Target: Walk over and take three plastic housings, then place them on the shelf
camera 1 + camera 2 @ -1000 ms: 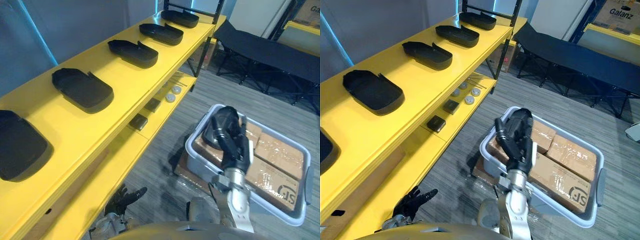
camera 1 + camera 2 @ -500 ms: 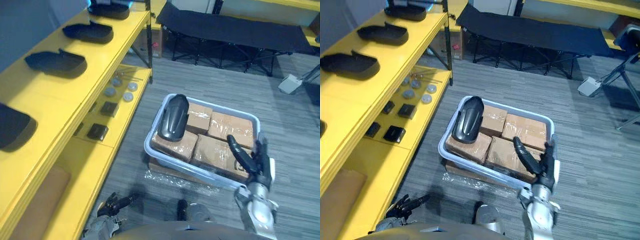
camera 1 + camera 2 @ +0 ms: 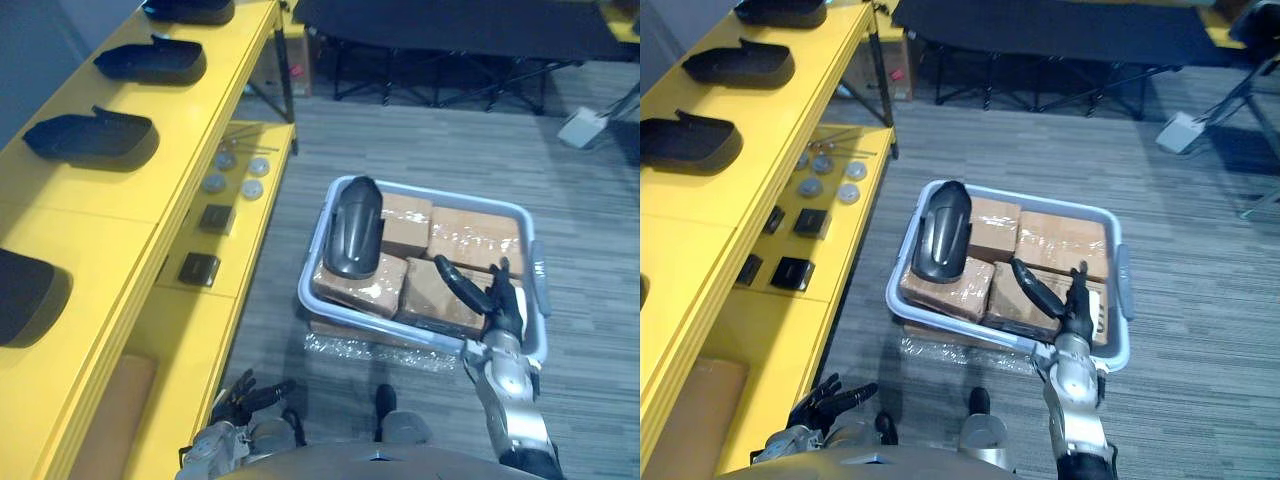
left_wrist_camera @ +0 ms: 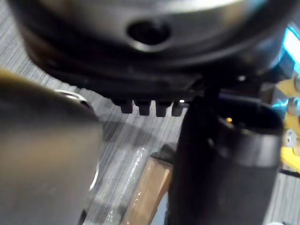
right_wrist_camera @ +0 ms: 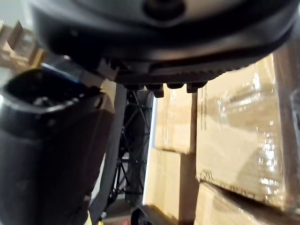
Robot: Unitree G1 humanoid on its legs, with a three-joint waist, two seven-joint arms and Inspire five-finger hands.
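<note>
One black plastic housing [image 3: 352, 228] lies on brown cardboard boxes [image 3: 455, 235] inside a grey tub [image 3: 538, 283] on the floor. My right hand [image 3: 492, 300] hovers over the tub's near right corner, open, its fingers straight, holding nothing and about a hand's width from the housing. The right wrist view looks past my thumb [image 5: 47, 145] at the wrapped boxes [image 5: 234, 131]. Several more black housings [image 3: 95, 140] rest in a row on the yellow shelf [image 3: 90, 215] on the left. My left hand [image 3: 245, 395] hangs low by the shelf's foot, fingers relaxed and empty.
The shelf's lower level carries small black blocks [image 3: 198, 268] and round discs [image 3: 251, 188]. A black folding cot [image 3: 450, 20] stands across the back. A small white object [image 3: 580, 128] lies on the grey floor at the far right.
The view has swung from the shelf toward the tub. My right hand, earlier raised in front of the housing, now sits lower at the tub's near right corner.
</note>
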